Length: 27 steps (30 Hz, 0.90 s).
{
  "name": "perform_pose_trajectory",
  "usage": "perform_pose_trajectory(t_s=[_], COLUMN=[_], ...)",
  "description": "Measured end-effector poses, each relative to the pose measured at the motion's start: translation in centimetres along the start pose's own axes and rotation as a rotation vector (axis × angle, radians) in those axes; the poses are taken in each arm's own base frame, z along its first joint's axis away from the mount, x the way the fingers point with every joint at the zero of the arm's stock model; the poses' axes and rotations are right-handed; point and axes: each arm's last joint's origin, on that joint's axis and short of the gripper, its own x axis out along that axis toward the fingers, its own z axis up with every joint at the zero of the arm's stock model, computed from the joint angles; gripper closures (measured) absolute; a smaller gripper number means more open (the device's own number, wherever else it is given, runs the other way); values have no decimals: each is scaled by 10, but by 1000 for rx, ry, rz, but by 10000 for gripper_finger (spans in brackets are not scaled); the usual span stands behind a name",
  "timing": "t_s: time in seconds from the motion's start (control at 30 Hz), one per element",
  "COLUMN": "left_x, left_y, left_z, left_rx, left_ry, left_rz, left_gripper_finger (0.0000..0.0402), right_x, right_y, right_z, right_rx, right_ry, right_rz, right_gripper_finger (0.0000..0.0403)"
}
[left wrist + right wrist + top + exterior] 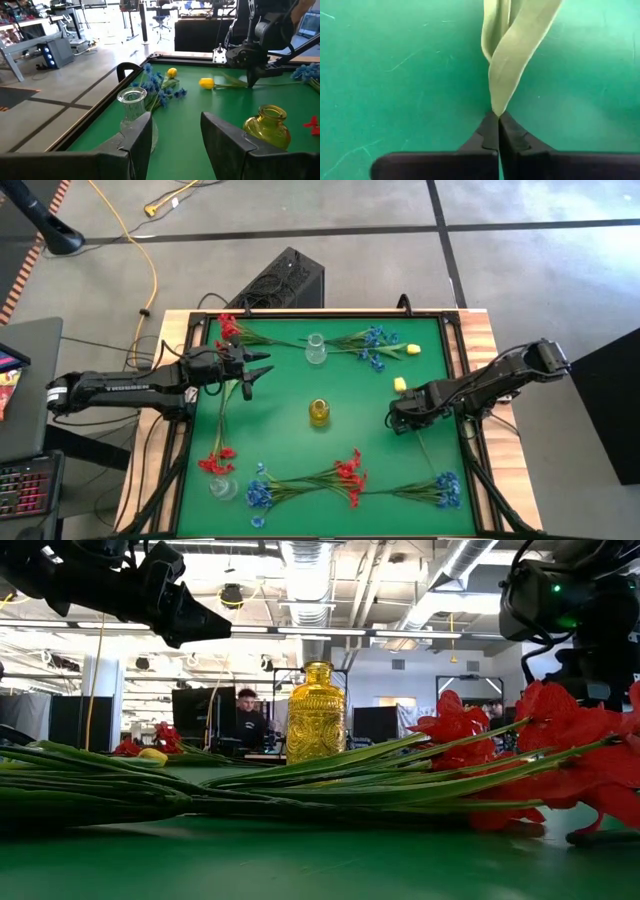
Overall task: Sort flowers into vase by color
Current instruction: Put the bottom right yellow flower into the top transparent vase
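A yellow flower [400,385] lies on the green mat [340,450] at the right, with its head [206,83] toward the far side and its thin stem running toward the near edge. My right gripper [397,420] points down over that stem, just short of the head, and is shut on it. A yellow vase [319,412] stands at the mat's middle and a clear vase [316,350] beyond it. My left gripper [262,370] hovers open at the left, level, facing both vases [134,107]. My right gripper pinches a pale green leaf [496,100] of the yellow flower between its two fingertips [512,135], close behind the head. The fingers come from above, pointing down. The flower lies flat on the mat.
Blue sprays with another yellow head [380,345] lie at the far edge, and a red spray [232,330] at the far left. Red and blue sprays [320,480] and a blue one [442,488] line the near edge. A second clear vase [222,488] stands near left beside a red spray [217,462].
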Motion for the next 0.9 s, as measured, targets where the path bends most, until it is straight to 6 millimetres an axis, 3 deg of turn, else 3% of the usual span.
perform_pose_trajectory(t_s=[0.4, 0.7, 0.9], left_x=[0, 0, 0], left_y=[0, 0, 0], left_z=[0, 0, 0], left_rx=[-14, -42, -57], left_ry=[0, -2, -2], left_rz=[0, 1, 2], left_gripper_finger=[243, 243, 243], right_x=[-6, -46, -81], right_y=[4, 13, 21], right_z=[4, 10, 19], right_rx=[-21, -120, -221], right_ry=[-126, -352, -664], right_rz=[40, 169, 351], right_gripper_finger=[372, 376, 377])
